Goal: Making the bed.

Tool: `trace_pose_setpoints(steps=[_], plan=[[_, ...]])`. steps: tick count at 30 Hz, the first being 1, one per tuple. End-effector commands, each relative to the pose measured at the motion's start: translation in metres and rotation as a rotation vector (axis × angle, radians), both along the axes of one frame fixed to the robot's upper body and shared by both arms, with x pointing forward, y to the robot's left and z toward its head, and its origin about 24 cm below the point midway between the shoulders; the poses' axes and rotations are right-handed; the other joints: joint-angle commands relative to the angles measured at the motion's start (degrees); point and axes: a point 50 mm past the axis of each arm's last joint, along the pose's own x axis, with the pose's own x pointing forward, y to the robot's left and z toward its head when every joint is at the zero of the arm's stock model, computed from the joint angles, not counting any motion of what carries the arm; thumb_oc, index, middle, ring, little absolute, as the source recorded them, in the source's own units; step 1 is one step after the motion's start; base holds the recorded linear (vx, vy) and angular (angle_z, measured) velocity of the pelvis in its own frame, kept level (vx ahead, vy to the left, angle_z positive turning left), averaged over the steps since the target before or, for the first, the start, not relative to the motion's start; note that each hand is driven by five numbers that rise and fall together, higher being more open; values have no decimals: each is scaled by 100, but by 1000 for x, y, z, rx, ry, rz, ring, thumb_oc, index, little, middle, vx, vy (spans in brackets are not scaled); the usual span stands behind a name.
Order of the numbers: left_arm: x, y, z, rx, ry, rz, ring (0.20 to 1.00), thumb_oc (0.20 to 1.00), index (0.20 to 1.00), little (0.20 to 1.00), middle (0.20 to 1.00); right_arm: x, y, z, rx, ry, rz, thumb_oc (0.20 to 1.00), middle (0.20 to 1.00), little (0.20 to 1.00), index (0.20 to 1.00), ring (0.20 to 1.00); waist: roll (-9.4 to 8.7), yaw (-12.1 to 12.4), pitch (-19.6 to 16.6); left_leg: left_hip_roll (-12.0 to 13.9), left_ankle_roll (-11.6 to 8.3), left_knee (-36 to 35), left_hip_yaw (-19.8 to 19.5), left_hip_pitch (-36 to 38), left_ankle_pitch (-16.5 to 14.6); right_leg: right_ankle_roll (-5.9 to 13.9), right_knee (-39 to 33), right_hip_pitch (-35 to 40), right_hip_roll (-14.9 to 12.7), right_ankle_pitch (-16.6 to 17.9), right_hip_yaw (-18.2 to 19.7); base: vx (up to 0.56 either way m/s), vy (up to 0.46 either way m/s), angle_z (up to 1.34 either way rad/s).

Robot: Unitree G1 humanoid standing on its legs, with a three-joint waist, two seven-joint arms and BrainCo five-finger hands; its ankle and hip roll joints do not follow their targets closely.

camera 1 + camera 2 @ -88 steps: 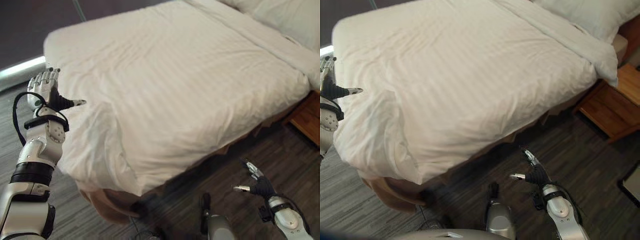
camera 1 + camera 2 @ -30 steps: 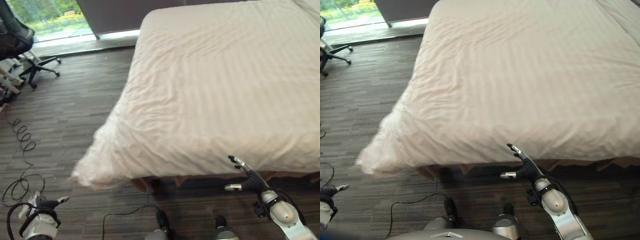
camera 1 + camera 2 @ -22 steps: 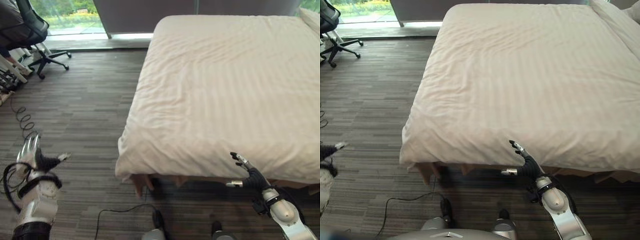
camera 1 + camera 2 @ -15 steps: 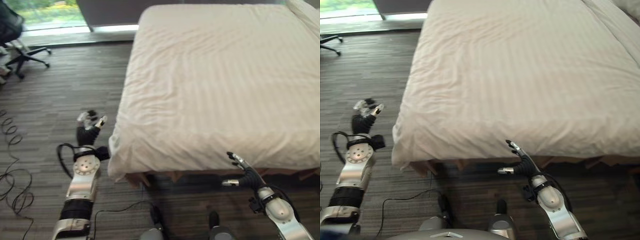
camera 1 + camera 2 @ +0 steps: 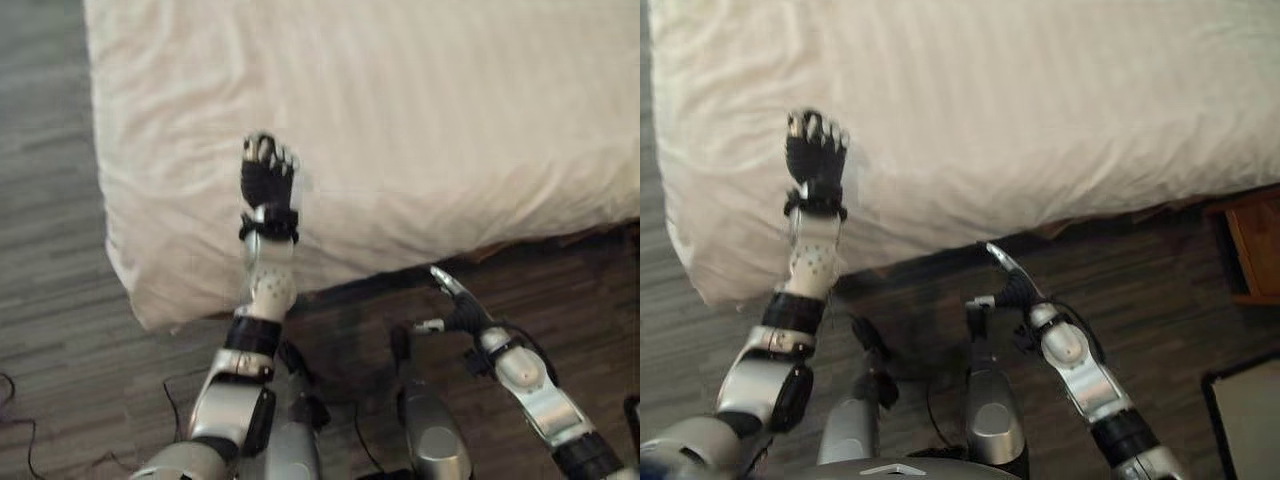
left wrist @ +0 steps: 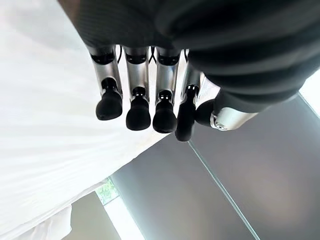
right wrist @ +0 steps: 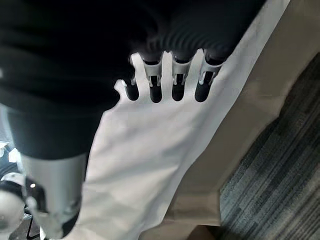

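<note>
- Over the white duvet near the bed's corner, the left hand has curled fingers, holding nothing
- Right hand hangs open above the dark floor, beside a wooden nightstand

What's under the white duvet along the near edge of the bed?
Below the white duvet, a tan bed skirt shows along its hanging edge. The mattress and frame are covered, so unseen.

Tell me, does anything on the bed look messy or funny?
Nothing much stands out. The white duvet lies mostly flat, with a few soft wrinkles near the corner by the left hand. The right hand hangs open below the bed's edge, touching nothing.
</note>
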Motion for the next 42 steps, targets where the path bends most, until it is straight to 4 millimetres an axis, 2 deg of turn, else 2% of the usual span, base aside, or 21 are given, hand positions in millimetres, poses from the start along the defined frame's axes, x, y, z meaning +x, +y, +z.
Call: trace_pose_setpoints(steps=[1, 3, 4, 6, 7, 8, 9, 10, 11, 12, 14, 16, 17, 20, 25, 28, 29, 31, 36, 41, 42], plan=[[4, 67, 64, 26, -102, 295, 200, 200, 200, 200, 200, 2, 13, 18, 121, -118, -9, 1000, 1000, 1000, 1000, 1000, -346, 43, 210, 125, -46, 358, -357, -246, -788, 60, 563, -917, 25, -591, -419, -56, -37, -4], [3, 78, 62, 46, -84, 336, 200, 200, 200, 200, 200, 1, 14, 17, 124, -119, -15, 1000, 1000, 1000, 1000, 1000, -357, 33, 233, 132, -66, 336, -380, -341, -744, 62, 561, -995, 19, -577, -464, 4, -15, 2], [0, 92, 40, 61, -22, 377, 200, 200, 200, 200, 200, -3, 10, 12, 119, -105, -37, 1000, 1000, 1000, 1000, 1000, -363, 98, 236, 119, -87, 319, -394, -411, -713, 45, 557, -1045, 4, -590, -516, 13, -23, 4], [-4, 100, 26, 58, 10, 397, 200, 200, 200, 200, 200, -6, 7, 8, 112, -96, -51, 1000, 1000, 1000, 1000, 1000, -341, 131, 235, 115, -96, 305, -409, -394, -697, 29, 549, -1016, -3, -603, -548, 0, 0, 0], [-9, 110, 4, 48, 64, 420, 200, 200, 200, 200, 200, -9, 3, 4, 110, -78, -71, 1000, 1000, 1000, 1000, 1000, -311, 193, 235, 111, -98, 278, -420, -345, -697, 15, 533, -968, -18, -615, -582, 48, -23, -1], [-24, 137, -55, 8, 237, 471, 200, 200, 200, 200, 200, -14, -3, -3, 121, -51, -102, 1000, 1000, 1000, 1000, 1000, -270, 294, 235, 101, -95, 209, -442, -217, -705, -17, 493, -834, -28, -648, -598, 47, -15, 3], [-36, 150, -86, -6, 343, 497, 200, 200, 200, 200, 200, -15, -6, -5, 136, -40, -122, 1000, 1000, 1000, 1000, 1000, -240, 356, 236, 88, -89, 186, -448, -157, -717, -36, 473, -762, -40, -661, -600, 35, -7, 5], [-37, 152, -88, -6, 345, 496, 200, 200, 200, 200, 200, -16, -6, -6, 134, -35, -120, 1000, 1000, 1000, 1000, 1000, -240, 344, 235, 87, -89, 177, -447, -127, -718, -36, 464, -732, -39, -661, -602, 14, 16, 11], [-47, 162, -108, -8, 414, 517, 200, 200, 200, 200, 200, -18, -9, -8, 149, -22, -130, 1000, 1000, 1000, 1000, 1000, -213, 369, 234, 72, -85, 154, -444, -49, -730, -45, 453, -651, -47, -670, -606, 17, 45, 11], [-81, 180, -158, -34, 569, 573, 200, 200, 200, 200, 200, -19, -16, -9, 198, -13, -180, 1000, 1000, 1000, 1000, 1000, -115, 497, 234, 4, -66, 120, -470, 136, -770, -67, 442, -461, -81, -695, -628, 25, 62, 11], [-113, 185, -196, -69, 683, 606, 200, 200, 200, 200, 200, -21, -20, -12, 227, 4, -210, 1000, 1000, 1000, 1000, 1000, -30, 587, 197, -48, -44, 99, -484, 299, -820, -65, 428, -267, -130, -721, -656, 28, 63, 11], [-129, 187, -213, -92, 734, 621, 200, 200, 200, 200, 200, -23, -22, -15, 244, 19, -222, 1000, 1000, 1000, 1000, 1000, 18, 613, 149, -83, -27, 95, -499, 370, -853, -65, 416, -173, -155, -736, -668, 30, 50, 14], [-168, 193, -247, -172, 861, 679, 200, 200, 200, 200, 200, -25, -24, -20, 286, 52, -242, 1000, 1000, 1000, 1000, 1000, 94, 718, 59, -134, 2, 95, -520, 488, -911, -67, 425, -40, -201, -770, -705, 49, 52, 5], [-220, 206, -276, -250, 1007, 775, 200, 200, 200, 200, 200, -29, -26, -25, 294, 88, -245, 1000, 1000, 1000, 1000, 1000, 166, 851, -101, -195, 39, 98, -581, 677, -986, -64, 453, 174, -233, -825, -752, 54, 44, 7], [-270, 235, -270, -216, 1041, 944, 200, 200, 200, 200, 200, -33, -32, -23, 250, 85, -242, 1000, 1000, 1000, 1000, 1000, 184, 1020, -523, -227, 111, 110, -549, 856, -963, -85, 428, 454, -237, -816, -922, -1, -1, 45], [-275, 247, -257, -119, 1039, 984, 200, 200, 200, 200, 200, -36, -33, -21, 227, 82, -232, 1000, 1000, 1000, 1000, 1000, 157, 1052, -765, -231, 120, 109, -564, 977, -999, -74, 395, 623, -227, -861, -949, 78, -34, 26], [-274, 250, -252, -74, 1035, 982, 263, 263, 263, 263, 263, -37, -34, -22, 217, 89, -227, 1000, 1000, 1000, 1000, 1000, 165, 1061, -874, -237, 127, 110, -578, 1039, -1013, -77, 386, 702, -225, -887, -964, 117, -52, 11], [-248, 248, -220, 133, 910, 931, 1000, 1000, 1000, 1000, 1000, -37, -33, -20, 174, 86, -191, 1000, 1000, 1000, 1000, 1000, 182, 1071, -1166, -252, 140, 107, -621, 1248, -1045, -92, 397, 931, -201, -1002, -987, 95, -49, 16], [-208, 201, -188, 521, 758, 712, 1000, 1000, 1000, 1000, 1000, -28, -19, 1, 179, 11, -89, 1000, 1000, 1000, 1000, 1000, 236, 1087, -1514, -268, 181, 117, -644, 1618, -1115, -138, 461, 1291, -159, -1175, -953, 51, -34, 0], [-200, 140, -183, 718, 645, 446, 1000, 1000, 1000, 1000, 1000, -26, -8, 18, 216, -49, -11, 1000, 1000, 1000, 1000, 1000, 275, 1097, -1778, -259, 209, 125, -615, 1953, -1219, -147, 441, 1552, -184, -1220, -886, 45, -28, -17], [-201, 140, -183, 718, 646, 445, 1000, 1000, 1000, 1000, 1000, -26, -8, 18, 215, -48, -11, 1000, 1000, 1000, 1000, 1000, 279, 1101, -1777, -258, 208, 124, -611, 1960, -1221, -147, 440, 1557, -183, -1219, -883, 62, -31, -20]])
